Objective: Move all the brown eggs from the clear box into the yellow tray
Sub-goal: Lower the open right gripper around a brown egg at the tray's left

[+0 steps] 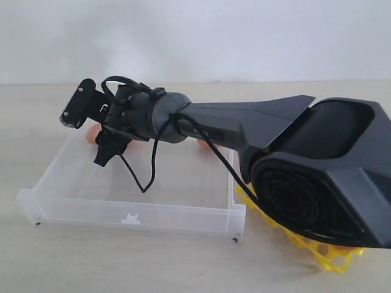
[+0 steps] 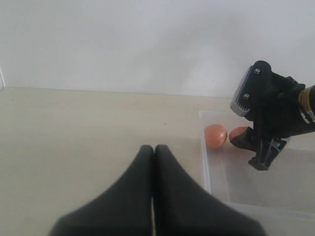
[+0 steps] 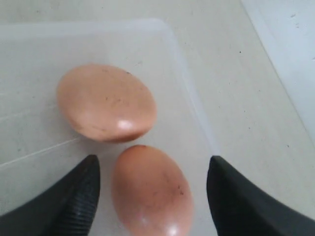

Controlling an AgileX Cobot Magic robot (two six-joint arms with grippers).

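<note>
In the clear box [image 3: 29, 142], one brown egg [image 3: 150, 194] lies between the fingers [image 3: 74, 196] of the right end effector [image 3: 152, 164] (spread wide).

No readable text, no labels, brand marks or numbers on the clear box [image 1: 91, 206], yellow tray [image 1: 330, 256], brown eggs [image 3: 106, 103], black arm housing [image 1: 342, 152]
</note>
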